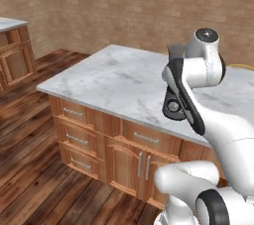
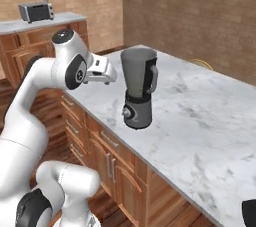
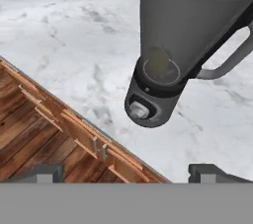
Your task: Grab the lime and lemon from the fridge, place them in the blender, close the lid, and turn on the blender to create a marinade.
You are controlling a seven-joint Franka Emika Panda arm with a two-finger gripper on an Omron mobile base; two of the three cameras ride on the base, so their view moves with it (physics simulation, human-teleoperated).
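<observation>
Jaws [image 3: 126, 173] wide open and empty, blender [image 2: 138, 88] near marble counter [image 2: 200, 121] edge, bare marble around.

blender [image 2: 138, 88] near counter [image 2: 210, 121] edge, bare marble all around

The blender [image 3: 168, 55] jug's top is cut off in the hand view; the arm mostly hides it in the left base view.

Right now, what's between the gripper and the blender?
Nothing. In the hand view the open gripper faces the blender across bare marble counter; the right base view shows clear air between hand and jug.
</observation>
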